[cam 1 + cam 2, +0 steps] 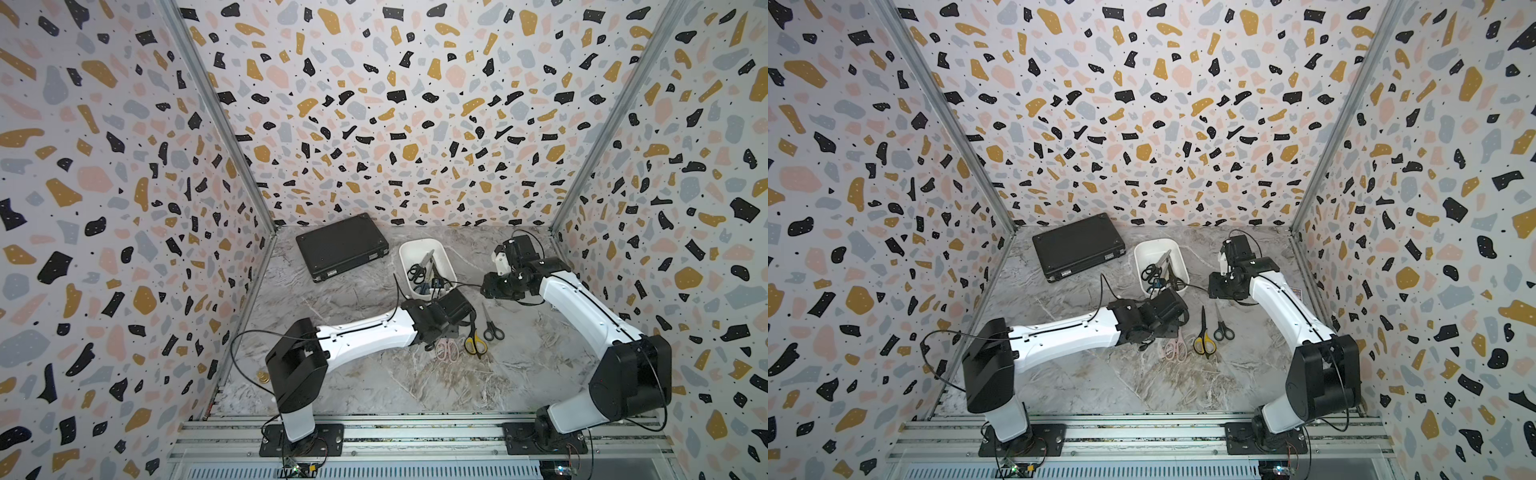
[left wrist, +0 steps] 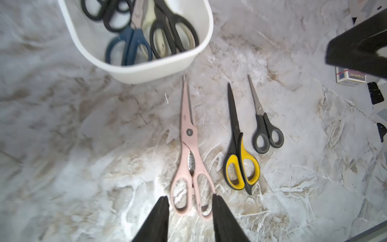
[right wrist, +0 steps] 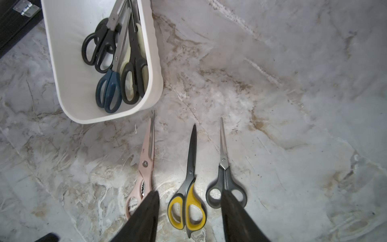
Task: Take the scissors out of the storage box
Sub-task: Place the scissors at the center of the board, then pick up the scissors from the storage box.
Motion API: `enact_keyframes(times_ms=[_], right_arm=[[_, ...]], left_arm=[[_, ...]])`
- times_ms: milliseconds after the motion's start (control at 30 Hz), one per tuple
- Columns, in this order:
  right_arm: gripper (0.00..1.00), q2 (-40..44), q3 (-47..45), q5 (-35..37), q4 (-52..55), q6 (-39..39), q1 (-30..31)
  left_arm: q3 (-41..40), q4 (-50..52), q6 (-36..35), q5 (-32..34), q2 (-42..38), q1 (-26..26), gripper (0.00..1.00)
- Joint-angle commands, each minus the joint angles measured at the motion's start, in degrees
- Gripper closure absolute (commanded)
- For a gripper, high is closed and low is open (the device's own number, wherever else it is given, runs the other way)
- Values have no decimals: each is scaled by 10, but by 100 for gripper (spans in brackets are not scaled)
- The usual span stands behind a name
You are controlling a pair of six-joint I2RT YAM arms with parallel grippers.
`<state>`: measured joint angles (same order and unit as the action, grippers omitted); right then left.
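Observation:
The white storage box (image 1: 411, 249) (image 1: 1148, 249) (image 2: 146, 73) (image 3: 155, 62) holds several scissors: a blue-handled pair (image 2: 129, 46) (image 3: 110, 90), a black pair (image 3: 100, 48) and a black pair over a cream one (image 2: 173, 31) (image 3: 134, 79). On the table in front lie the pink scissors (image 2: 189, 136) (image 3: 146, 159) (image 1: 1175, 349), the yellow-and-black scissors (image 2: 238, 155) (image 3: 189, 184) (image 1: 473, 343) and the small grey scissors (image 2: 265, 130) (image 3: 224, 182) (image 1: 492, 330). My left gripper (image 2: 190, 198) is open, its fingers well above the pink handles. My right gripper (image 3: 189, 192) hangs open, well above the yellow handles.
A flat black hard case (image 1: 340, 245) (image 1: 1077, 245) lies at the back left, close to the box. A small printed card box (image 2: 349, 77) sits by the right wall. The right arm's black wrist (image 2: 360, 48) hovers right of the storage box.

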<state>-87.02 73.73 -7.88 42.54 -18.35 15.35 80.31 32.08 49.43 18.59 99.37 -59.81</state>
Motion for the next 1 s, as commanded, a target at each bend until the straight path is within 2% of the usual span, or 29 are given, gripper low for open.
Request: enact_keyframes(times_ms=[0,167,267,533,733,967], right_arm=[[47,-12,44,4,15,0,6],[47,-40,80,5,18,0,17],[47,-54,91,8,18,0,24],[47,-76,107,5,10,-1,26],[47,-77,96,1,-2,-7,28],[47,-74,88,0,-9,-10,30]], left_arm=[[20,13,-123,31,-10,53,56],[111,27,-280,-60,60,127,55],[152,32,-318,-86,100,156,55],[289,63,-387,-94,232,187,56],[388,101,-383,-104,322,215,57],[425,112,-414,-100,370,235,57]])
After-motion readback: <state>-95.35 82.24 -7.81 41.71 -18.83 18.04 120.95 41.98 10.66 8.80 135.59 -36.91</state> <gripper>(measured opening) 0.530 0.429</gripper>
